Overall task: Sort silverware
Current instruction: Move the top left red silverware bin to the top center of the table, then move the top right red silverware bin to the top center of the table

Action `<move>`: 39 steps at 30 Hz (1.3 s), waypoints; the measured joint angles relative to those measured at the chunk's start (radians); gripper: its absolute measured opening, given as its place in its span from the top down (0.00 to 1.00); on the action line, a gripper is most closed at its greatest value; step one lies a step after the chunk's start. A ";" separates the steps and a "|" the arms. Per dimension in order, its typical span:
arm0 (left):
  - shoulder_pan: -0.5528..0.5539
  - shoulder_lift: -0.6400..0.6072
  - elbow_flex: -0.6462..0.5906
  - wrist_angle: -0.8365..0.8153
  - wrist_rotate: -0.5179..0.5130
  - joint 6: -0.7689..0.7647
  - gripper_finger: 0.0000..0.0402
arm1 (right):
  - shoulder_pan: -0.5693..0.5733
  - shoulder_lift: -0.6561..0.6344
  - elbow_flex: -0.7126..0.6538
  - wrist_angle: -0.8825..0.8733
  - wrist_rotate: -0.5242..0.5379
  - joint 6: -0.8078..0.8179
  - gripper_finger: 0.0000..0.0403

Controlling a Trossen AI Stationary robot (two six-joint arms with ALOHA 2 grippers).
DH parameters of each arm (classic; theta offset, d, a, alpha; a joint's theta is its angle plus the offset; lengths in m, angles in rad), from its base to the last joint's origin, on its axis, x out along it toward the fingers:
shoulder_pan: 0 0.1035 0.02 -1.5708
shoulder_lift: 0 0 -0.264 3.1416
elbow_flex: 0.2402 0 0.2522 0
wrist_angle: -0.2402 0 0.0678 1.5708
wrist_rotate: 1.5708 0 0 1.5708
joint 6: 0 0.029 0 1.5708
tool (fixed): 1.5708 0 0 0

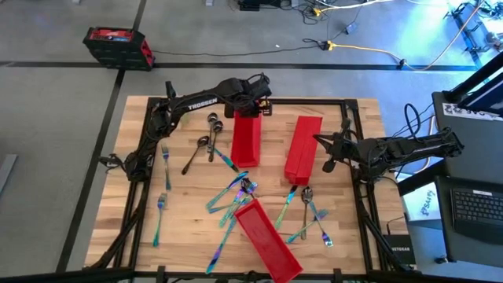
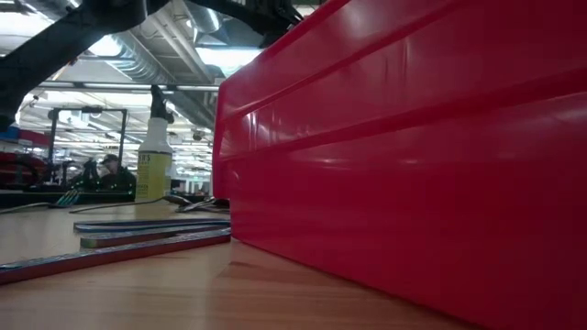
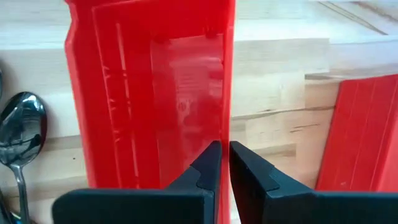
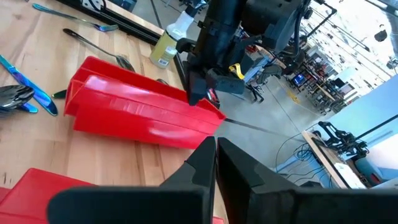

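The left gripper (image 1: 253,108) sits at the far end of a red bin (image 1: 246,140). Its fingers (image 3: 208,167) are pinched nearly shut on the thin side wall of this bin, with the wall in the small gap between them. I think it holds the wall so it can slide or turn the bin into a good spot for sorting.

The right gripper (image 1: 328,153) waits just beside a second red bin (image 1: 302,148). Its fingers (image 4: 202,163) are closed and hold nothing.

A third red bin (image 1: 267,240) lies slanted near the front of the bench (image 1: 189,236).

The silverware (image 1: 232,191) is not in any bin yet. The shiny blue forks, spoons and knives lie loose on the bench, mostly in a heap between the bins. A few dark spoons (image 1: 211,122) lie near the held bin, and two forks (image 1: 165,157) lie off to the left. A small spray bottle (image 4: 165,43) stands at the back.
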 joint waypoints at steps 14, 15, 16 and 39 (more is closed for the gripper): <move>-0.004 -0.018 0.000 0.036 0.042 0.055 0.96 | 0.000 0.000 0.000 0.002 0.028 0.057 0.99; -0.008 -0.026 0.002 0.061 0.037 0.084 0.96 | 0.000 0.000 0.000 0.003 0.030 0.076 0.98; -0.013 -0.039 0.005 0.087 0.023 0.120 0.96 | 0.000 0.000 0.000 0.006 0.038 0.105 0.97; -0.398 -0.152 0.000 0.233 -0.323 0.840 1.00 | 0.000 -0.240 -0.006 -0.215 -0.161 1.210 0.55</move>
